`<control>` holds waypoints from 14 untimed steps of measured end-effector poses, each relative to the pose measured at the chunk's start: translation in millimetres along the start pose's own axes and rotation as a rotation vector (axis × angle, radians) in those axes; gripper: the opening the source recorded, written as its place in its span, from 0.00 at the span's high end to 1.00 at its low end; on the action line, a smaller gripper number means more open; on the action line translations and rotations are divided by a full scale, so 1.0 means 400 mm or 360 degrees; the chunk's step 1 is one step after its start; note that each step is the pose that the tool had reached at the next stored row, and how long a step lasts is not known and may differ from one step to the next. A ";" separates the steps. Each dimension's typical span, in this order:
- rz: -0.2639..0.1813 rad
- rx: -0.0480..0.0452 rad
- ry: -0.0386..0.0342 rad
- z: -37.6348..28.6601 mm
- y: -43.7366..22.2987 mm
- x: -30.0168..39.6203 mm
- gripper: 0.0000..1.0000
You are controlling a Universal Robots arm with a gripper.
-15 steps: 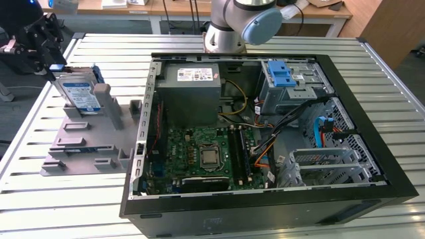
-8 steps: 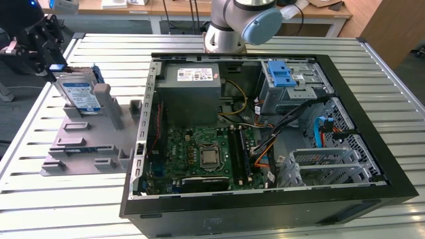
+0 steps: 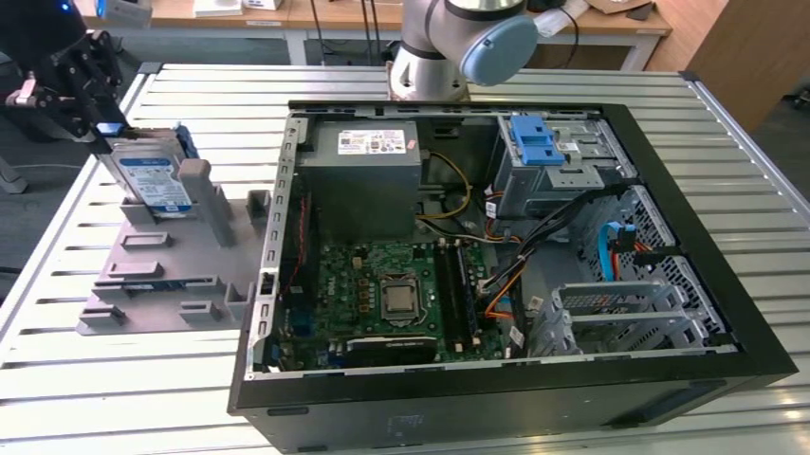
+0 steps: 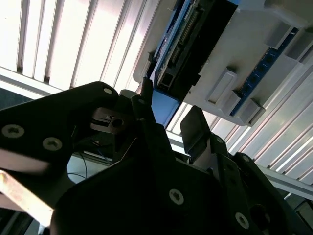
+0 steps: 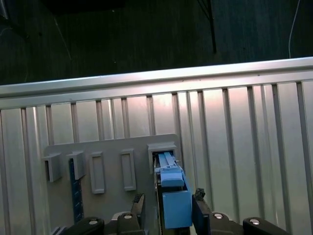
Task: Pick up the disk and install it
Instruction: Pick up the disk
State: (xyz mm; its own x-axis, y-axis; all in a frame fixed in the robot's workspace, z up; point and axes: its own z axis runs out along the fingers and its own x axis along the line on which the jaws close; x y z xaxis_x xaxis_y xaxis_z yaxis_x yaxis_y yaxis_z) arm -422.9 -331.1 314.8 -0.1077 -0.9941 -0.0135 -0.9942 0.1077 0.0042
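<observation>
A black computer case (image 3: 506,403) lies on its side in the exterior view's foreground, panel off, apparently so its bays face up. It rests on the ribbed metal tabletop (image 3: 114,398). Just beside it, on that view's left, a matt grey plastic holder (image 3: 152,284) props the disk (image 3: 152,178) on edge, leaving its silver body and blue plastic carrier reachable from above. Farthest back, the black hand (image 3: 108,123) straddles that top edge, half open and not yet clamped.

disk (image 3: 152,180) | silver, blue carrier | upright on edge | in grey holder (image 3: 165,275)
</observation>
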 end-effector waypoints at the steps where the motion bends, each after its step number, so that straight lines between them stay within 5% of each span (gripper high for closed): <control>1: 0.0000 0.0000 0.0000 0.002 0.000 -0.001 0.49; 14: -0.0030 -0.0001 0.0000 0.028 0.005 -0.005 0.49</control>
State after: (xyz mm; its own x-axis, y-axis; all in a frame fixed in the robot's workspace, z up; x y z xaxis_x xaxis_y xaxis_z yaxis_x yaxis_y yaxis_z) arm -424.5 -328.7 303.8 -0.0893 -0.9959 -0.0136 -0.9960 0.0893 0.0043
